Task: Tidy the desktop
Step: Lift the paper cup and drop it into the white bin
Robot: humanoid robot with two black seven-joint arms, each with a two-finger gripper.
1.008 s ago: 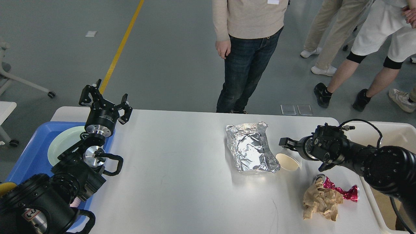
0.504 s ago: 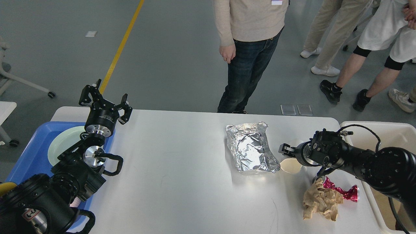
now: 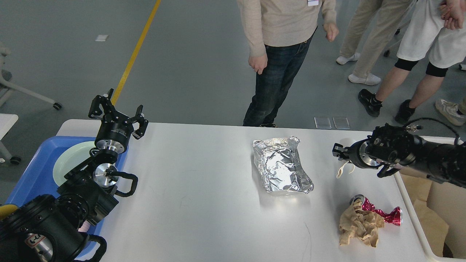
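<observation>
The white desktop (image 3: 204, 189) carries a crumpled foil container (image 3: 280, 163), a wad of brown paper (image 3: 358, 225) and a crushed red can (image 3: 386, 215). My right gripper (image 3: 336, 152) is at the right side of the desktop, lifted above it and shut on a squashed paper cup (image 3: 341, 171), right of the foil container and close to the white bin. My left gripper (image 3: 117, 109) is open and empty, held above the far edge of the blue tray at the left.
A blue tray (image 3: 29, 178) with a pale green plate (image 3: 71, 160) sits at the desktop's left end. A white bin (image 3: 422, 233) with brown paper inside stands at the right. Several people stand beyond the far edge.
My right gripper has closed on the paper cup, lifted it off the desktop and carried it right and farther away toward the bin. The left arm has not moved.
</observation>
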